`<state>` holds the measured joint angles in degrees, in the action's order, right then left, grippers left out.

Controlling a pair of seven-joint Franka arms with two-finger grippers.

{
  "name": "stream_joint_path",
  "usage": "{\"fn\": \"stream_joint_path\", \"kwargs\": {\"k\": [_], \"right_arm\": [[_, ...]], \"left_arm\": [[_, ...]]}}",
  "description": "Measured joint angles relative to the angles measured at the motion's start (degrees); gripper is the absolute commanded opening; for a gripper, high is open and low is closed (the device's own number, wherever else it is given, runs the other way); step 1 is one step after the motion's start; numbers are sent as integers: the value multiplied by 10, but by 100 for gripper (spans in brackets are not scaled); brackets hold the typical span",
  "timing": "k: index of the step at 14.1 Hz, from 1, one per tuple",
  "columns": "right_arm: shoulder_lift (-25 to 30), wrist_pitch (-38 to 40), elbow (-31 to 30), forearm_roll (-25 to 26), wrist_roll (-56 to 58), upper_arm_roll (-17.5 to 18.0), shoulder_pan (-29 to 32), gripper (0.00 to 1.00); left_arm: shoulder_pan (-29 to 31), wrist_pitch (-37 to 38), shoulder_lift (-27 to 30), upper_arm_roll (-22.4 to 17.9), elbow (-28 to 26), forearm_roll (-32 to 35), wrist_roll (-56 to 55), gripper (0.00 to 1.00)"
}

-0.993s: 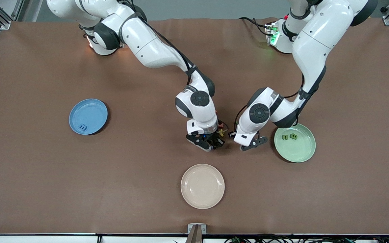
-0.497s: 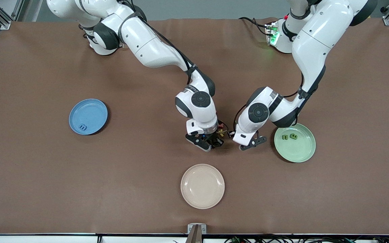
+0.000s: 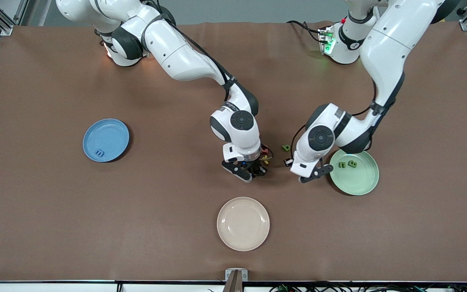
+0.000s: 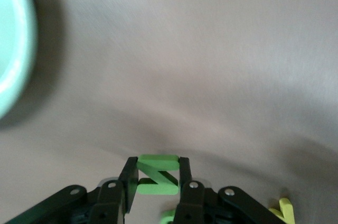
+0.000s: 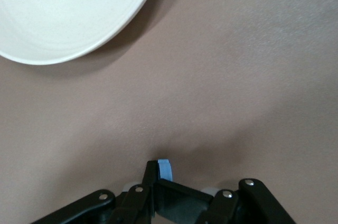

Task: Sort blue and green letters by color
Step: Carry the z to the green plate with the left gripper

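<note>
Your left hand (image 4: pixel 157 182) pinches a flat, bright-green Z (image 4: pixel 157 174), lifted over bare desk (image 3: pixel 55 211) just beside the green plate (image 3: pixel 361 184), where two olive letters (image 3: pixel 348 164) lie. Your right hand (image 5: pixel 163 187) is clamped on a blue letter (image 5: pixel 164 169), edge-on, above the desk near the cream plate (image 5: pixel 58 12). One blue letter (image 3: pixel 99 153) sits in the blue plate (image 3: pixel 108 132).

left hand (image 4: pixel 156 177) — low, fingers pinched | right hand (image 5: pixel 163 182) — low, fingers clamped tight
</note>
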<state>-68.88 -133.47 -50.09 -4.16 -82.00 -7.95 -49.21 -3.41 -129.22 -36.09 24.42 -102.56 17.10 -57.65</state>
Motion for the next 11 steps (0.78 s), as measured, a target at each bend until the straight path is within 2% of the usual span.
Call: {"fn": "stream_joint_path", "kwargs": {"k": [3,6,8,10,11], "right_arm": [[1,8,0,0,0,0,2,0],[1,8,0,0,0,0,2,0],[2,8,0,0,0,0,2,10],[2,9,0,0,0,0,3,0],[2,11,0,0,0,0,3,0]], "left_arm": [[63,9,10,27,-1,0,42,15],[120,10,10,35,-10,0,98,16],[153,10,10,35,-12,0,132,16],[179,10,10,37,-12,9,152,16],[189,10,10,37,-11,16,157,16]]}}
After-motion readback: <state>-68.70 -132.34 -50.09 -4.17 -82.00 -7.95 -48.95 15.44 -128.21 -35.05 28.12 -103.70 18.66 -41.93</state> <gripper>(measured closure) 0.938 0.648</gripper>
